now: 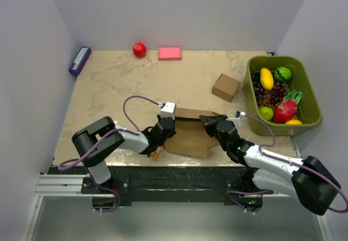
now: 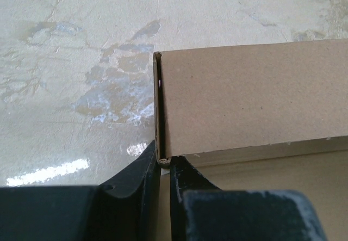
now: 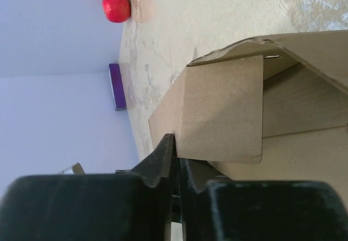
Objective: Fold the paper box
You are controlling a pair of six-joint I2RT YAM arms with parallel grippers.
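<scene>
The paper box (image 1: 190, 133) is plain brown cardboard, a low oblong shape partly folded, at the table's near edge between my arms. My left gripper (image 1: 165, 128) is shut on its left end wall; in the left wrist view the black fingers (image 2: 142, 170) pinch the folded cardboard edge (image 2: 163, 158) of the paper box (image 2: 250, 94). My right gripper (image 1: 209, 124) is shut on the right end; in the right wrist view its fingers (image 3: 163, 156) clamp a folded side flap of the paper box (image 3: 223, 110), with the open inside showing to the right.
A smaller squarish cardboard box (image 1: 226, 87) lies behind. A green bin (image 1: 302, 122) of toy fruit stands at the right. A red ball (image 1: 140, 49), pink block (image 1: 169, 53) and purple object (image 1: 79, 61) lie along the back.
</scene>
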